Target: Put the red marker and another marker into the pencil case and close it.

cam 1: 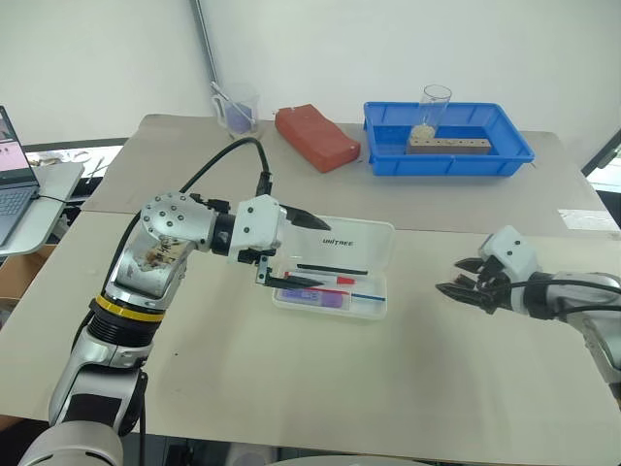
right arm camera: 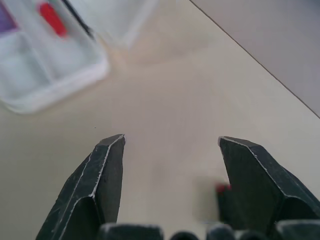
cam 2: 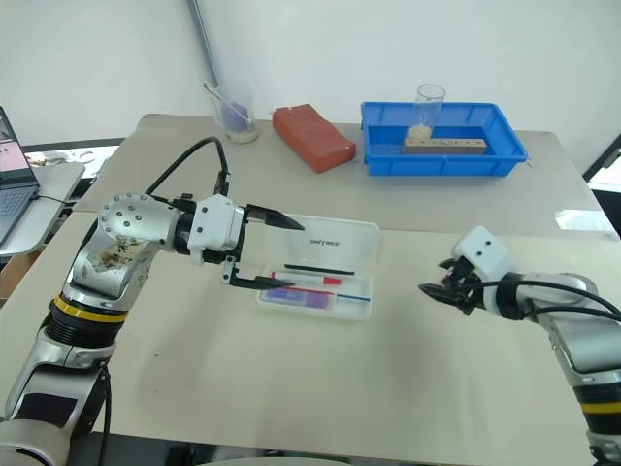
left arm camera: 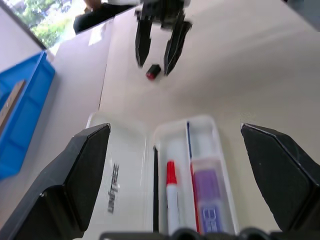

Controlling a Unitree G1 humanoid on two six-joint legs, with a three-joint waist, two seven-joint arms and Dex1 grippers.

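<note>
The pencil case (cam 1: 375, 234) lies open at the table's middle, its lid with the black lettering folded back. In its tray lie the red marker (cam 1: 323, 279), white-barrelled with a red cap, and in front of it the purple marker (cam 1: 321, 299). A thin black pen and a thin red-and-blue stick lie there too. My left gripper (cam 1: 323, 254) hangs open high above the case's left end, holding nothing. My right gripper (cam 1: 448, 277) is open and empty, low over bare table to the right of the case. A small red-and-black piece (left arm camera: 153, 71) lies on the table under it.
At the back stands a blue tray (cam 1: 514, 155) holding a glass and a wooden block. Left of it lie an orange-red block (cam 1: 315, 136) and a clear measuring cup (cam 1: 239, 112). A laptop (cam 1: 12, 184) sits on a side table at far left.
</note>
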